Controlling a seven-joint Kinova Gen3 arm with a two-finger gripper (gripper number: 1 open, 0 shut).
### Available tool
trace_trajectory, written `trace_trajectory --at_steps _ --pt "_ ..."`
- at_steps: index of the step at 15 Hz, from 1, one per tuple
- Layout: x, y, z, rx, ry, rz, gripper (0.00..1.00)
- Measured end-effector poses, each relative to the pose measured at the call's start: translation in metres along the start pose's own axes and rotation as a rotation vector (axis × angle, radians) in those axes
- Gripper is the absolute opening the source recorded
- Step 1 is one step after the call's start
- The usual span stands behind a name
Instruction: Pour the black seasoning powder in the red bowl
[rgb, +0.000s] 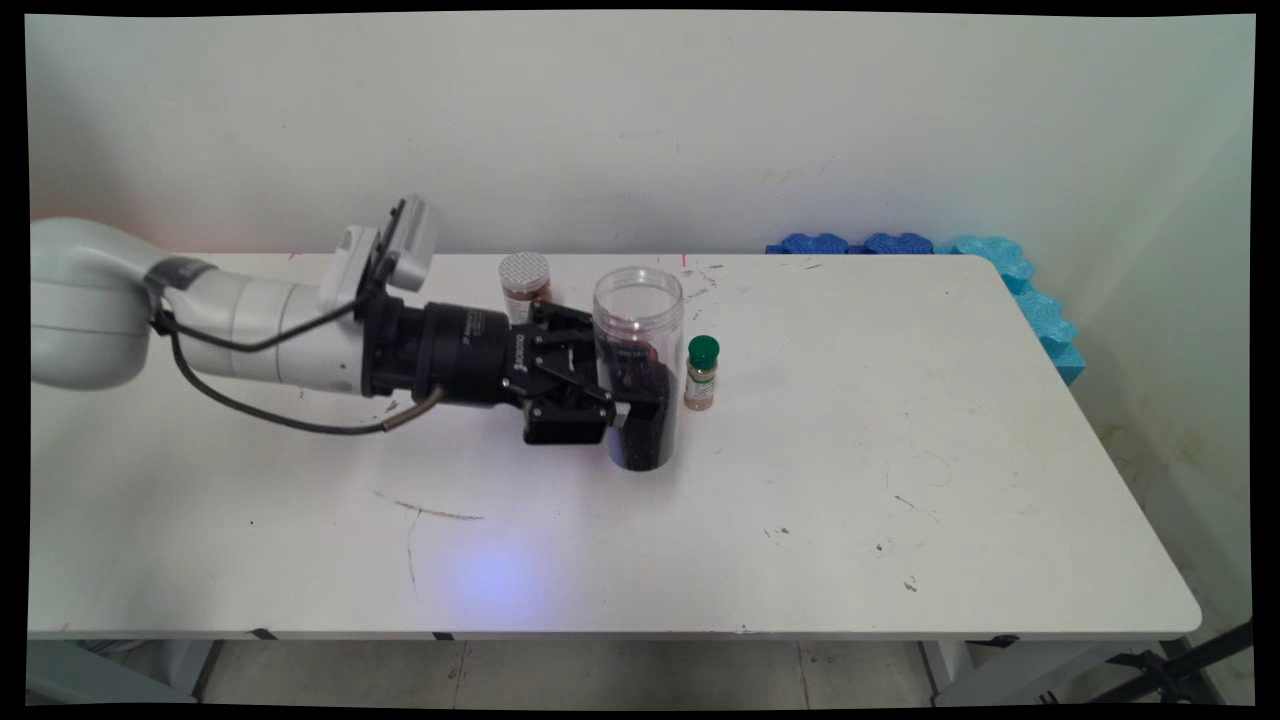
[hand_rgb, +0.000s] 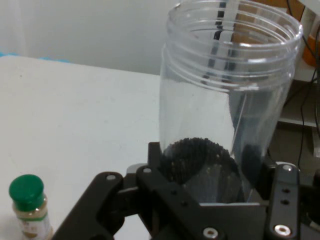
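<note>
My gripper (rgb: 632, 400) reaches in from the frame's left, its fingers pinching the lower half of a clear open jar (rgb: 640, 365) at mid-frame, dark grains in its bottom. A green-capped spice bottle (rgb: 701, 373) stands just right of it and could topple if the jar swings. Another spice bottle (rgb: 525, 285) stands behind.

The jar's (hand_rgb: 227, 100) base and the fingertips are hidden behind the gripper (hand_rgb: 210, 200) linkage in the hand view. The green-capped bottle (hand_rgb: 29, 207) is cut off at the bottom edge.
</note>
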Motion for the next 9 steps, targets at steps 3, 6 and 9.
trace_trajectory --at_steps 3,6,9 --pt "0.008 -0.006 -0.006 0.003 -0.004 -0.006 0.00" --pt "0.014 -0.010 -0.009 0.002 0.000 -0.011 0.00" --pt "0.021 -0.011 -0.011 -0.005 0.008 -0.008 0.00"
